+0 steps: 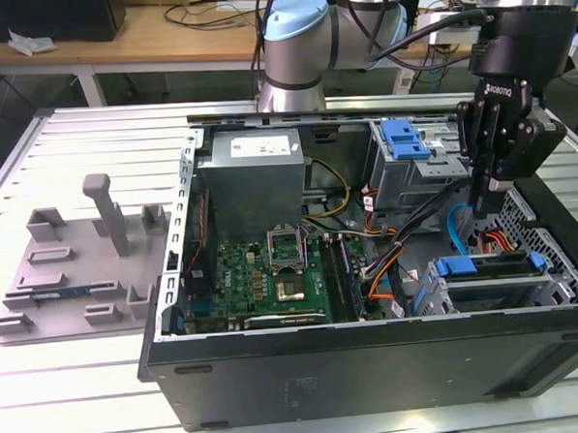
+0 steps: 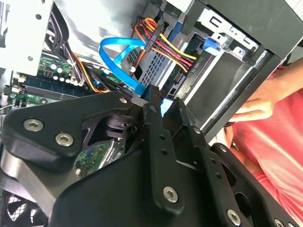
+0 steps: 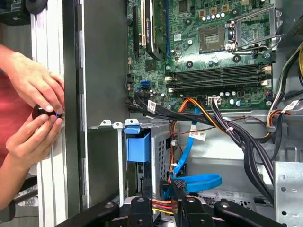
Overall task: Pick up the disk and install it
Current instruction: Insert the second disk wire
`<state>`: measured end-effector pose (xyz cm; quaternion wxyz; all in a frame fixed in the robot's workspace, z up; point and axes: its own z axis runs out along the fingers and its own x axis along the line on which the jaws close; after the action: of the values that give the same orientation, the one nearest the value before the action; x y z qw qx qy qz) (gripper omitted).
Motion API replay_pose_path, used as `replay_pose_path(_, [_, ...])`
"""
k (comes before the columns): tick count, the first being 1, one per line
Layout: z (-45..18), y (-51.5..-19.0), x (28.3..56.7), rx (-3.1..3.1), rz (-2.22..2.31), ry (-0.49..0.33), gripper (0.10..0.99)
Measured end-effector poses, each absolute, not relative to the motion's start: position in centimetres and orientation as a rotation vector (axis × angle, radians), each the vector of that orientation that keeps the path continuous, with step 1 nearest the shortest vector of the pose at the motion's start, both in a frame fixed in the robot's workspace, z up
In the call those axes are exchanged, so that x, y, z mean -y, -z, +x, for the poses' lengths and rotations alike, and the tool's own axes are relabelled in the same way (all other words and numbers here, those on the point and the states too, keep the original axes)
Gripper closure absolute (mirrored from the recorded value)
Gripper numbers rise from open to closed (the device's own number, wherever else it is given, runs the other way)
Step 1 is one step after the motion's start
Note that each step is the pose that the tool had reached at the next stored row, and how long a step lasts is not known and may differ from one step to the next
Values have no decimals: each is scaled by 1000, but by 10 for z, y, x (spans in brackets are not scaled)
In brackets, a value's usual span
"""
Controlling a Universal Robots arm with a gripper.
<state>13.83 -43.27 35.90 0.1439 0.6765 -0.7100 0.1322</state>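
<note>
The disk (image 1: 493, 285) lies flat in the lower bay at the exterior view's right corner of the open computer case, with its blue carrier bracket (image 1: 485, 264) along its upper edge. My gripper (image 1: 483, 202) hangs straight above that bay, just behind the disk. In both wrist views its black fingers (image 2: 152, 124) stand close together, with a blue data cable (image 3: 165, 191) beside them. The cable (image 2: 113, 52) loops away from the fingertips. A bundle of red, yellow and orange wires (image 2: 163, 45) runs beside it.
Inside the case (image 1: 374, 367) are a green motherboard (image 1: 263, 271), a grey power supply (image 1: 253, 175) and an upper drive cage with a blue latch (image 1: 406, 138). A person's hands (image 3: 35, 101) hold a small dark object outside the case wall. A grey fixture plate (image 1: 78, 261) lies at the exterior view's left.
</note>
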Motion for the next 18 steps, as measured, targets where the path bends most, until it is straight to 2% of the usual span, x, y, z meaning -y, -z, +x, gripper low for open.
replay_pose_path(7, [138, -356, 432, 2037, 1943, -396, 784])
replay_pose_path(8, [138, -356, 432, 2036, 1944, -396, 796])
replay_pose_path(9, [138, -355, 432, 2036, 1944, -396, 871])
replay_pose_path(16, [138, -355, 432, 2035, 1945, -397, 871])
replay_pose_path(18, [138, -355, 432, 2035, 1945, -397, 925])
